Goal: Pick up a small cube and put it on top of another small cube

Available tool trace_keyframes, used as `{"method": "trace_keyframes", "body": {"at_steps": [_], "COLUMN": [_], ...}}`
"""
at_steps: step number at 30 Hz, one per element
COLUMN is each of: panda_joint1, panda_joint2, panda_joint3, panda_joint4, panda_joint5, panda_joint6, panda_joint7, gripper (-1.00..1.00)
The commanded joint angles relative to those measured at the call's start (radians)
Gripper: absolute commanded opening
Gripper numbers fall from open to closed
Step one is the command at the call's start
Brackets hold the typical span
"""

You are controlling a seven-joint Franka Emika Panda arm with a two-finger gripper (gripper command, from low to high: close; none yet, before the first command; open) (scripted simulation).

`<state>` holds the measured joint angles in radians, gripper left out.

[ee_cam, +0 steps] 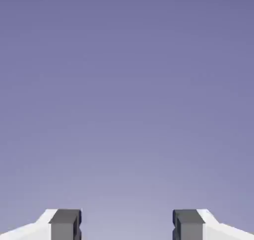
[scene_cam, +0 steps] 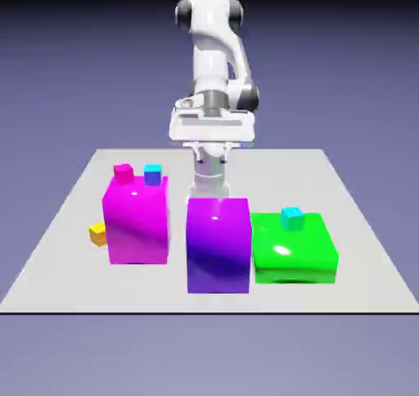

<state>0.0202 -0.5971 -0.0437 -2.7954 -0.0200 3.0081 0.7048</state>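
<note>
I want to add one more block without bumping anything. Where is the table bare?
Bare: the table along the near edge in front of the blocks, and the strip right of the green block. Crowded: the magenta block, purple block and green one stand close together; the orange-yellow cube sits by the magenta block's left side.

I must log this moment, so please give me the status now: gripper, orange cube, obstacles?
Gripper open, empty, facing only backdrop. Orange-yellow cube on table, beside magenta block, untouched. Nothing on top of it.
</note>
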Motion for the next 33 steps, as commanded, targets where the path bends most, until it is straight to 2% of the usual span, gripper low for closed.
{"method": "trace_keyframes", "body": {"at_steps": [1, 33], "panda_joint1": [0.007, 0.224], "panda_joint2": [-0.023, -0.743], "panda_joint3": [-0.036, -1.196], "panda_joint4": [0.012, 0.4], "panda_joint5": [-0.017, -0.546], "panda_joint6": [-0.024, -0.791], "panda_joint7": [-0.03, -0.992], "gripper": [0.0, 0.0]}}
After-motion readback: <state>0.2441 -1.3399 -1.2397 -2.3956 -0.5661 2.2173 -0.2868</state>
